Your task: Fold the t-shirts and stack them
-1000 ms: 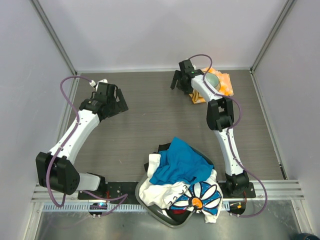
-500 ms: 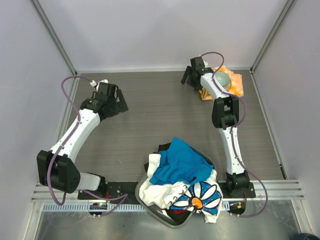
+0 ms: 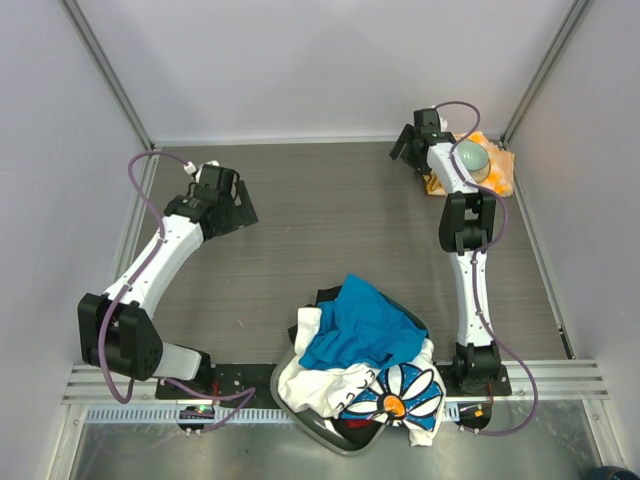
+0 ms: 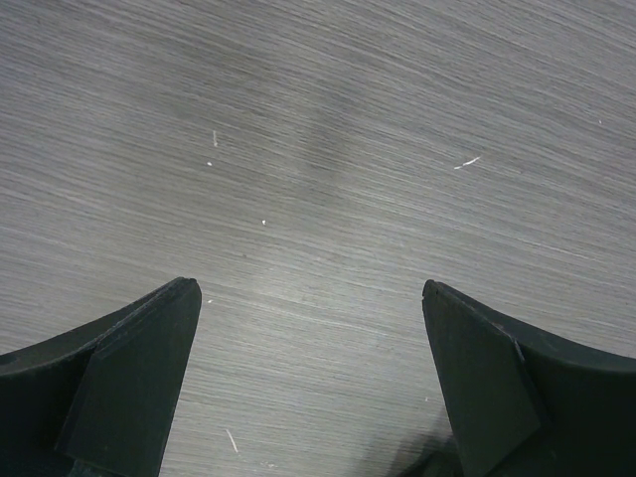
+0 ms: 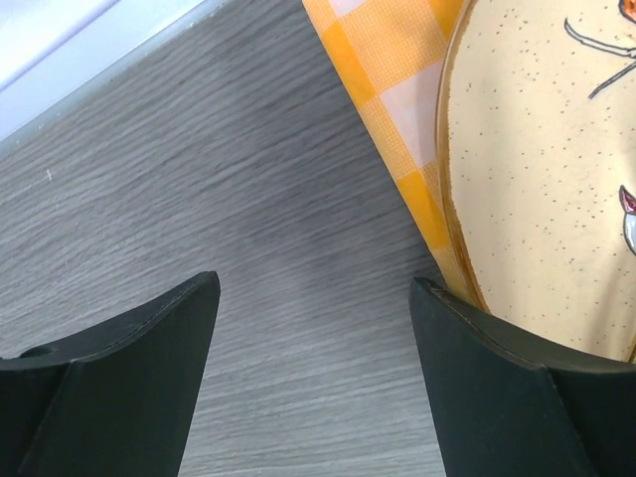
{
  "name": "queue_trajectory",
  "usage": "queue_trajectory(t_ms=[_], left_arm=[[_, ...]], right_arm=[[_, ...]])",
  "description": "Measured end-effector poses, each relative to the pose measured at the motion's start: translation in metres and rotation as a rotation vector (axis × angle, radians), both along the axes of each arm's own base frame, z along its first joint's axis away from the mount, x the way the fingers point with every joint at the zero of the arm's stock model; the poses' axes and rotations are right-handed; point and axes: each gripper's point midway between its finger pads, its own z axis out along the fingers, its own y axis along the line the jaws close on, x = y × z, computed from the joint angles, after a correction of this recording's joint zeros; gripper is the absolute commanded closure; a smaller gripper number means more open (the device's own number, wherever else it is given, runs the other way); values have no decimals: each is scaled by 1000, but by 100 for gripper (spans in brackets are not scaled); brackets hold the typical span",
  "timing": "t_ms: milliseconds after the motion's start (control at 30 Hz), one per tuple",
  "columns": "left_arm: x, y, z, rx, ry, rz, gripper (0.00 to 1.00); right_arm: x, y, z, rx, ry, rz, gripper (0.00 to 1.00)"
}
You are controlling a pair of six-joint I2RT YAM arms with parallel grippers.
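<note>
Holds the left gripper [image 4: 313, 298] spread wide over grey wood-grain tabletop [image 4: 328, 119], gripping nothing. Holds the right gripper [image 5: 313, 288] spread too, empty, an orange-and-white checked cloth napkin [image 5: 388, 89] and cream speckled dish [image 5: 537, 179] just beside one finger. Finds the bright blue cloth t-shirt [image 3: 355, 330] atop the white daisy-print t-shirt [image 3: 400, 395], heaped well behind both grippers, between the arm bases.

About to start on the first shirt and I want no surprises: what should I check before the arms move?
1. Left gripper open and empty: ok.
2. Right gripper open and empty: ok.
3. Right gripper away from checked napkin and plate: not ok, one finger is at the plate's rim.
4. Blue t-shirt on top of the pile: ok.
5. Red t-shirt in sight: cannot tell.
</note>
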Motion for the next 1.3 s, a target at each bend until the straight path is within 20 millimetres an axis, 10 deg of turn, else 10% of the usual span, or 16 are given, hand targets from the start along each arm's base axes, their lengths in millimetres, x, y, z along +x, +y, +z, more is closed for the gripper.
queue_trajectory(t_ms=[667,1067,1300], left_arm=[[0,-1,-5,2,15,-2,0],[-3,-3,13,-26,-35,-12,0],[-6,-5,20,-44,-53,-22,0]], right_arm=[[-1,-3,5,-22,0,69,14],[-65,25,65,-108,85,138,14],[-120,-25,97,-269,130,24,13]])
